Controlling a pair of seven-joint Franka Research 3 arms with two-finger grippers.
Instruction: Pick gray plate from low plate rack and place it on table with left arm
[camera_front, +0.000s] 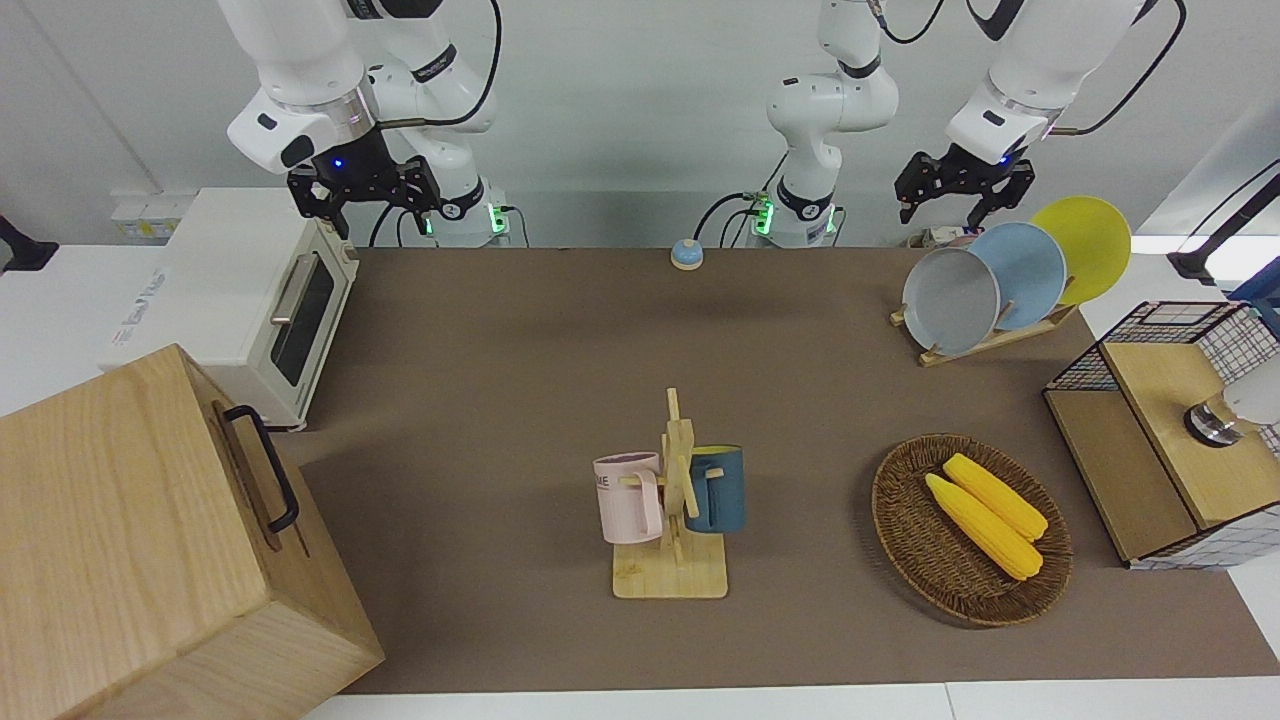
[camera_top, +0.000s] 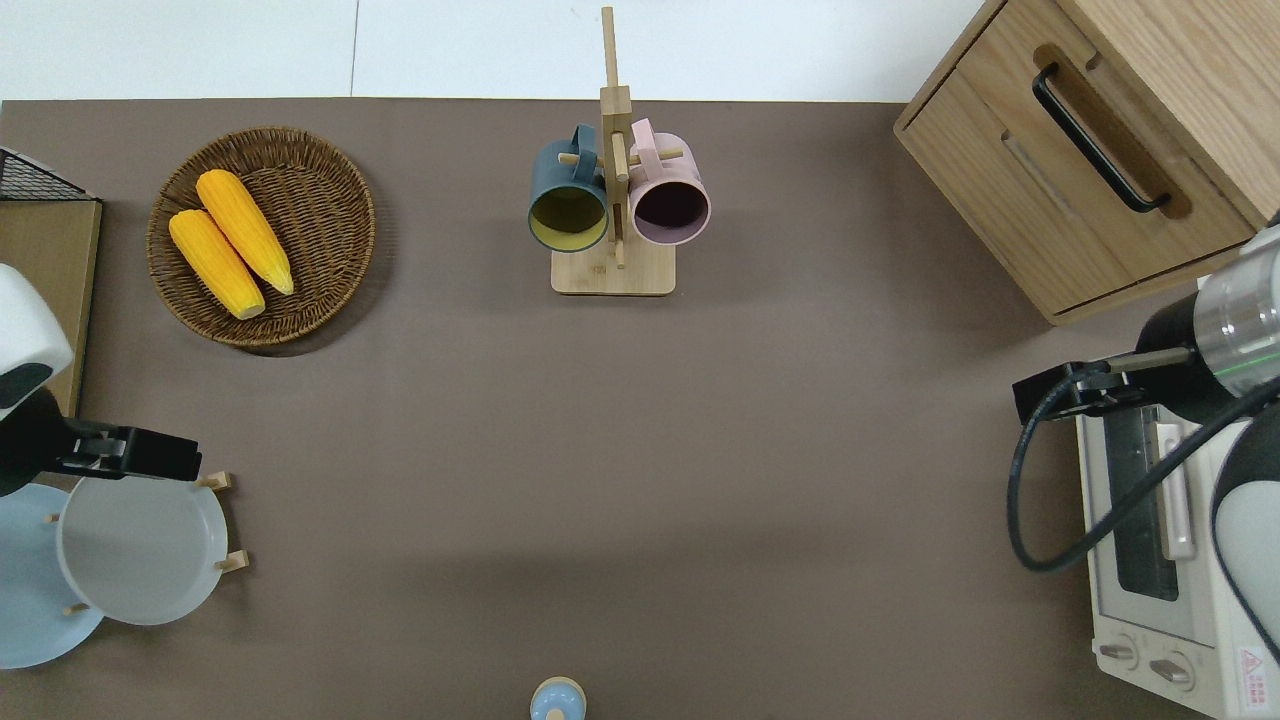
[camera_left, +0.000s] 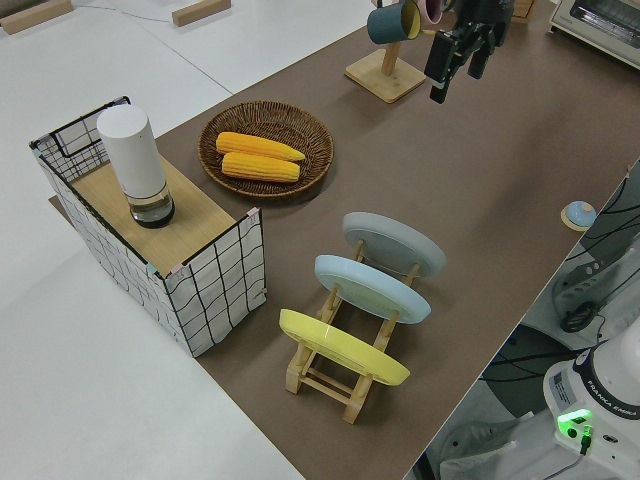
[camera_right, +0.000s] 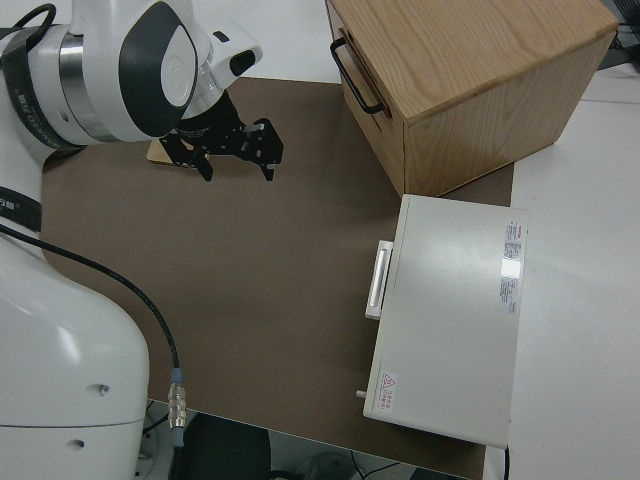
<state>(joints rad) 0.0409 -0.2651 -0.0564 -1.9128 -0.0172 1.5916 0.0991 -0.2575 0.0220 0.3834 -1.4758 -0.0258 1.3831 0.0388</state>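
The gray plate (camera_front: 950, 300) leans in the low plate rack (camera_front: 985, 340) at the left arm's end of the table (camera_front: 560, 350), in the slot nearest the table's middle. It also shows in the overhead view (camera_top: 140, 550) and the left side view (camera_left: 393, 243). My left gripper (camera_front: 945, 210) is open and empty in the air. In the overhead view the left gripper (camera_top: 130, 462) is over the gray plate's edge that lies farther from the robots. In the left side view the left gripper (camera_left: 457, 85) has its fingers apart. My right gripper (camera_front: 365, 195) is open and parked.
A light-blue plate (camera_front: 1030, 270) and a yellow plate (camera_front: 1085, 245) stand in the same rack. A wicker basket (camera_front: 905, 520) with two corn cobs, a mug stand (camera_front: 672, 500), a wire-sided box (camera_front: 1160, 440), a toaster oven (camera_front: 250, 300), a wooden cabinet (camera_front: 150, 540) and a small bell (camera_front: 686, 254) are on the table.
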